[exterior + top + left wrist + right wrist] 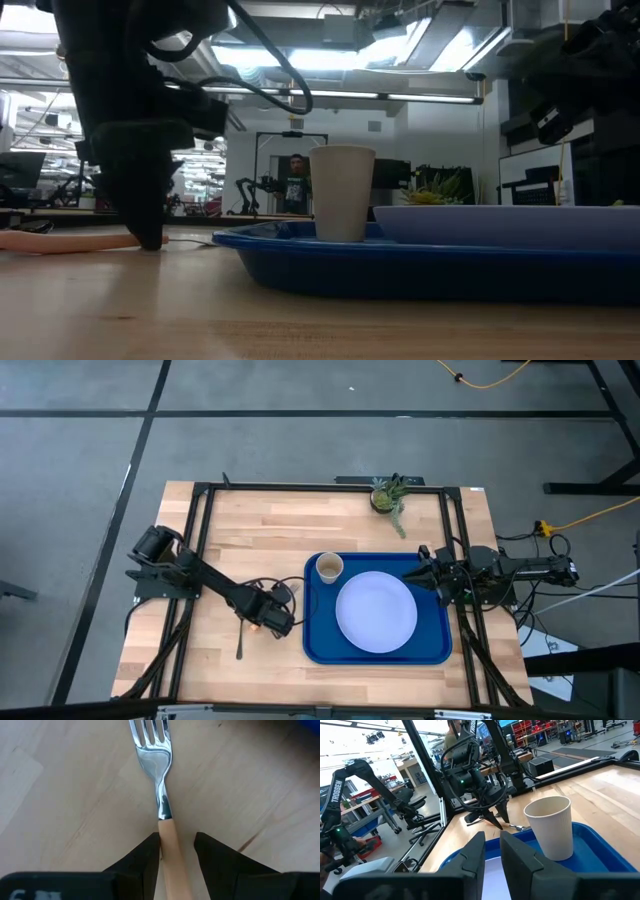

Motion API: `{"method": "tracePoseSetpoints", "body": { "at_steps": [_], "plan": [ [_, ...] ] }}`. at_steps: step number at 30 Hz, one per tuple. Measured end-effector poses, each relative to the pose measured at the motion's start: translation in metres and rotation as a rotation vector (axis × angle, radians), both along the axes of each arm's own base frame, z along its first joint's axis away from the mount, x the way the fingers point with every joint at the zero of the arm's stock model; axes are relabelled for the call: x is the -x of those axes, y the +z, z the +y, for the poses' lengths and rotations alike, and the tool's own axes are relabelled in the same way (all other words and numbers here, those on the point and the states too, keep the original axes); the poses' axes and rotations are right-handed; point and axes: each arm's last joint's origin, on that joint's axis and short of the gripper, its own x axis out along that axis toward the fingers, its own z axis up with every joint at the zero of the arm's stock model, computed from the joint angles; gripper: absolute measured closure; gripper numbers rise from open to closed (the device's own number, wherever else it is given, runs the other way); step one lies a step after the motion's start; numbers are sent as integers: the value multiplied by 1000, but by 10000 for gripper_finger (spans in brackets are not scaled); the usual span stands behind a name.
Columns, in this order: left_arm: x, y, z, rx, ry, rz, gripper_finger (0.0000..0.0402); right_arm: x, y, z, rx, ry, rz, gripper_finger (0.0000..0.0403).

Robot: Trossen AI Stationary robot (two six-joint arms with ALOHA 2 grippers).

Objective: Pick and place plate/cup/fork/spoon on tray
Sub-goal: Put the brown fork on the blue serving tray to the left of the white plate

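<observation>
The left claw straddles the fork handle, fingers parted and not yet clenched, just beside the tray, so the fork lies flat on the worktop. Plate and cup already sit on the tray, leaving bare blue along its near rim. The right claw, slightly parted and empty, waits over the tray's far edge.
</observation>
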Motion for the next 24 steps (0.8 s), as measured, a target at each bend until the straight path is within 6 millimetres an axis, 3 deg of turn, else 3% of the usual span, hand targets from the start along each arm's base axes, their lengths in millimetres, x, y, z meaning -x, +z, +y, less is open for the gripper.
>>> {"method": "tracePoseSetpoints", "body": {
  "at_steps": [9,16,24],
  "plan": [
    [1,2,0,11,-2,-1,283,0,0,0,-1,-1,1,338],
    [1,1,0,46,26,3,366,0,0,0,-3,-1,1,338],
    [1,1,0,77,95,-2,366,0,0,0,-29,-1,6,338]
  ]
}}
